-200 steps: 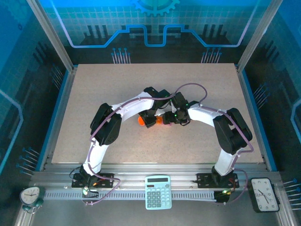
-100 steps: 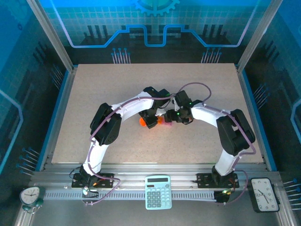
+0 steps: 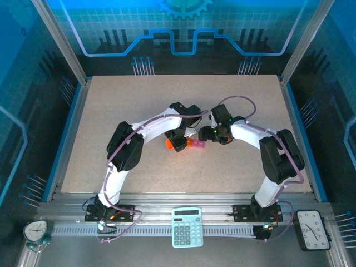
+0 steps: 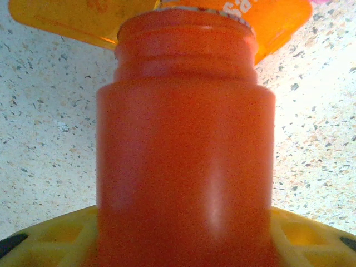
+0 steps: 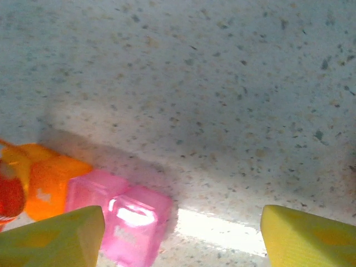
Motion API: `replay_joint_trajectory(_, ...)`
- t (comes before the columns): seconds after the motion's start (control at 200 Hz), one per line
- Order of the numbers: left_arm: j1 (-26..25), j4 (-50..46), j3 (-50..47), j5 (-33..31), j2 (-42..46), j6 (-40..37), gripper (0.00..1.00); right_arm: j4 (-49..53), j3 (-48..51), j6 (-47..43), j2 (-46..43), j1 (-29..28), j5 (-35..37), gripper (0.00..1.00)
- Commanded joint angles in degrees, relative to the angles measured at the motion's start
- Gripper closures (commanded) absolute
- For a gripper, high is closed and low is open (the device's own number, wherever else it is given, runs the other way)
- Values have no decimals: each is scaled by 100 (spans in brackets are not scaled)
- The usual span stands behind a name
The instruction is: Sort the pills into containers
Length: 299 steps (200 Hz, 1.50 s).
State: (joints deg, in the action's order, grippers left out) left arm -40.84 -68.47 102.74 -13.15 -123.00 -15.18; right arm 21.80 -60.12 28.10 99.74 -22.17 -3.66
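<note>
Bright overhead light (wrist views blurred)

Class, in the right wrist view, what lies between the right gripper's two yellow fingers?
In the right wrist view, the pink end of the containers lies just inside one of the right gripper's fingers; the remaining stretch is bare table.

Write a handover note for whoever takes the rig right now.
Left gripper: shut on the orange cylindrical plastic bottle, mouth at the orange end of the strip of square translucent orange and pink plastic containers on the speckled table.
Right gripper: open, empty, hovering beside the pink end.
Done: no pills visible in any compartment.
Left: tip pills out and sort them.
</note>
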Motion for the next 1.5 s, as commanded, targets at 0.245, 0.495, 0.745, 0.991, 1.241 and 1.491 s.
replay_joint_trajectory(0.245, 34, -40, 116, 147, -91, -98, 100, 17, -538, 126, 694, 196, -97, 25)
replay_joint_trajectory(0.495, 41, 123, -26, 133, 22, -91, 100, -114, -228, 160, 534, 179, -231, 26)
replay_joint_trajectory(0.745, 93, 489, -394, 226, 336, -89, 100, -161, -74, 196, 391, 181, -240, 26)
replay_joint_trajectory(0.991, 111, 732, -653, 243, 578, -74, 100, -133, -79, 205, 377, 177, -229, 26)
replay_joint_trajectory(1.241, 153, 1007, -946, 351, 871, -46, 100, -63, -113, 207, 317, 194, -196, 26)
replay_joint_trajectory(1.491, 181, 1283, -1272, 457, 1136, -18, 100, 16, -141, 223, 250, 189, -145, 26)
